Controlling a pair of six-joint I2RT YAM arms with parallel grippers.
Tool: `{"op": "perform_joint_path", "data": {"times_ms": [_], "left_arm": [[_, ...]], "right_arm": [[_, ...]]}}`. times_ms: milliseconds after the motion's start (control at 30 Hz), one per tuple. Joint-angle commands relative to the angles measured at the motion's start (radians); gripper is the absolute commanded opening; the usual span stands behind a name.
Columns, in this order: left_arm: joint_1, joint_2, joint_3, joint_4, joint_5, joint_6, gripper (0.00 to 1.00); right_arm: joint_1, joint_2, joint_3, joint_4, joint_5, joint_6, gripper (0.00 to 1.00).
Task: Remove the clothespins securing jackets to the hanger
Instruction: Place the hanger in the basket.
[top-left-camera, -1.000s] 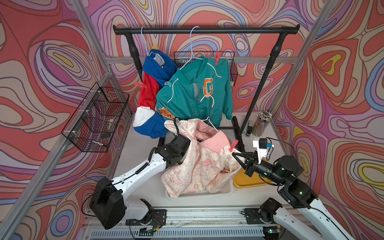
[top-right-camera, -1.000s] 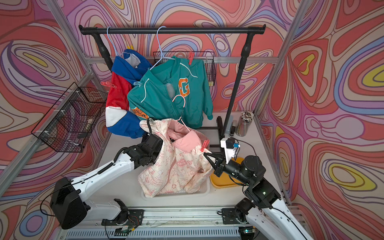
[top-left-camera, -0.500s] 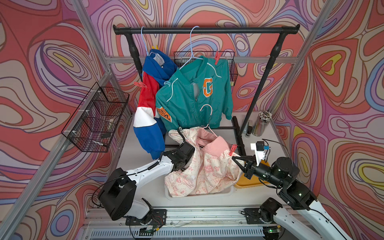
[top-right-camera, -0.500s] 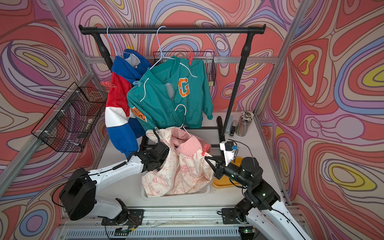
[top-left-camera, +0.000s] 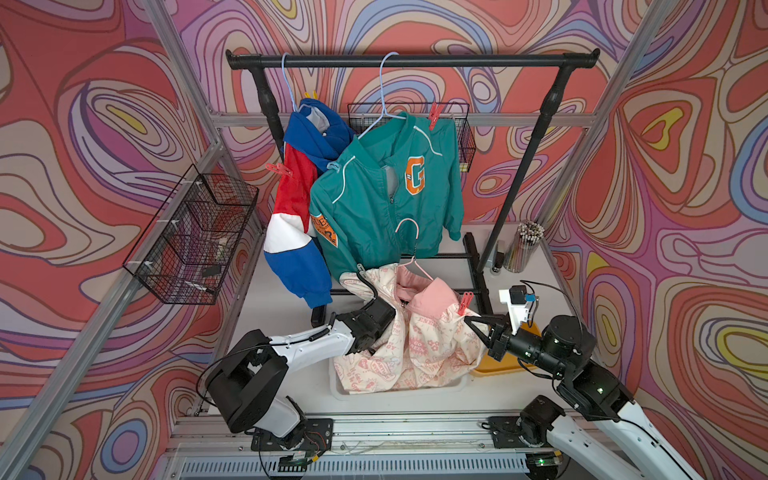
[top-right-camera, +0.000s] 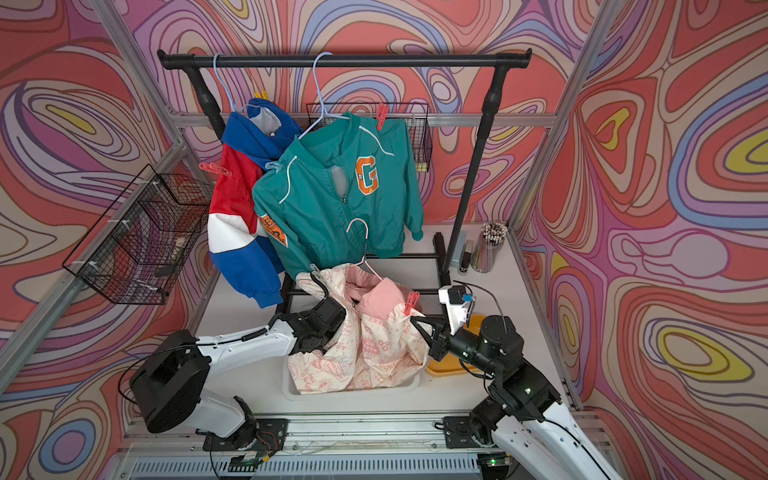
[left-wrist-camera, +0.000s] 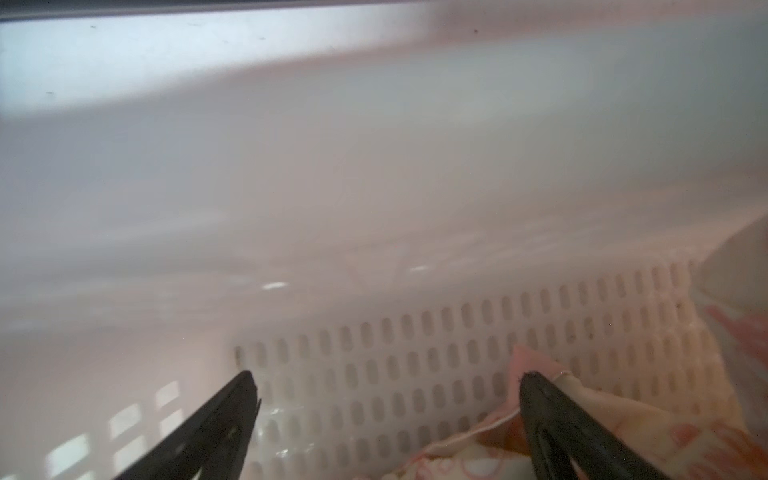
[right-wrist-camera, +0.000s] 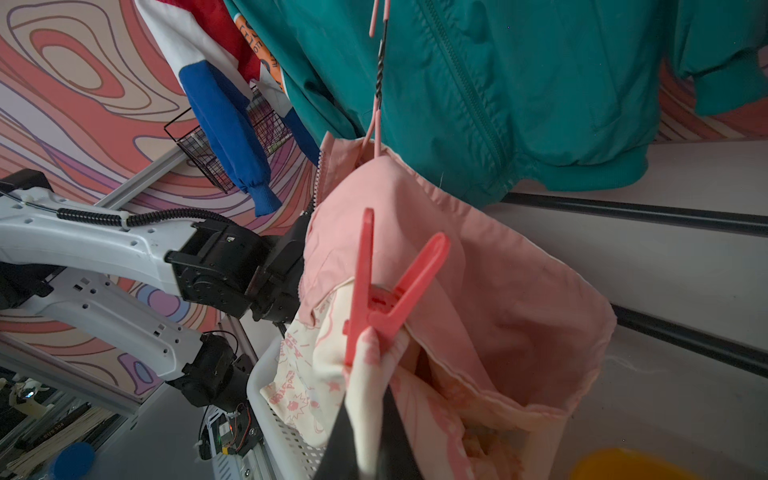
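swirl-patterned walls (top-left-camera: 104, 124) all round. only the left wrist view shows us the left gripper (left-wrist-camera: 388, 376) spread wide inside the white slotted plastic basket (left-wrist-camera: 457, 353); in both top views the pink-and-cream printed jacket (top-left-camera: 419, 345) slumped into it hides those fingers. the right gripper (right-wrist-camera: 368, 401) is clenched on that jacket's cream fabric, just beside its red-orange plastic clothespin (right-wrist-camera: 382, 299).

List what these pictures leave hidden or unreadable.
Left gripper: in both top views, buried under the pink-and-cream jacket.
Right gripper: right wrist view, fingers cut by the edge, wrapped in jacket fabric.
Wire basket contents: top views, too small.
Yellow clothespin: top views, blue jacket hides most.
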Motion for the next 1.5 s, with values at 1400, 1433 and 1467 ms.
{"op": "perform_joint_path", "data": {"times_ms": [1400, 1433, 1467], "left_arm": [[-0.07, -0.638, 0.01, -0.555, -0.056, -0.107, 1.0], [-0.069, -0.63, 0.03, -0.584, -0.07, -0.107, 1.0], [-0.067, -0.617, 0.052, -0.62, -0.089, -0.112, 1.0]], "right_arm": [[0.002, -0.029, 0.107, -0.1, 0.143, 0.031, 0.0], [0.002, -0.022, 0.114, -0.103, 0.151, 0.027, 0.0], [0.002, -0.01, 0.123, -0.108, 0.165, 0.023, 0.0]]}}
